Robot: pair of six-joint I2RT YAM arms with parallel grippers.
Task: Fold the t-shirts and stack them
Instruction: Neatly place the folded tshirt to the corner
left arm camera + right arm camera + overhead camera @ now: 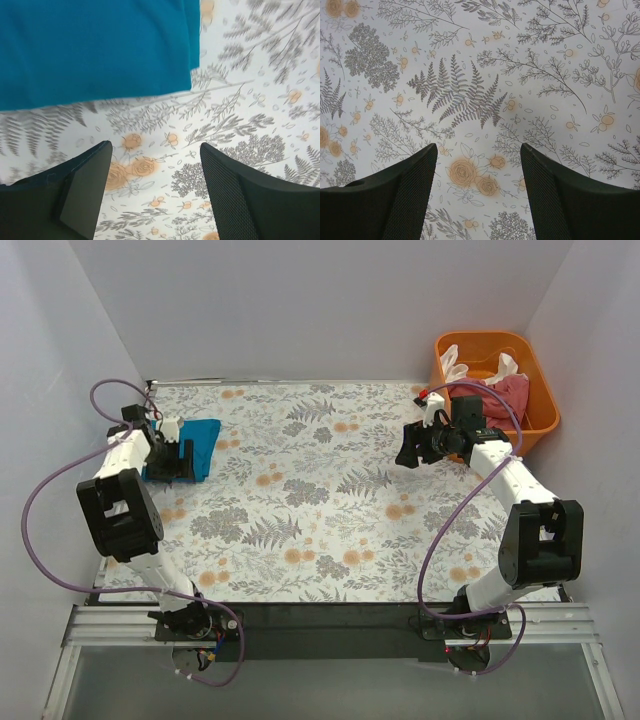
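Hovering w/ left gripper [176, 458] [155, 150] just beside folded teal-blue cloth t-shirt [196, 443] [95, 50] at far-left of flowery table [320, 490], jaws wide apart, nothing between. Same w/ right gripper [412, 450] [479, 150], over table near orange plastic tub [541, 412]; inside tub: dusty pink-red t-shirt [510, 395] & cream-white t-shirt [455, 365]

White-and-black arms [497, 462], purple cables [24, 515]

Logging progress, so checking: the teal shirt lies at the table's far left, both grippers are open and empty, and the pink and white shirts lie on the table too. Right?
No. The top view shows the pink shirt and white shirt in the orange tub, not on the table. The teal shirt, left gripper and right gripper are as you say.
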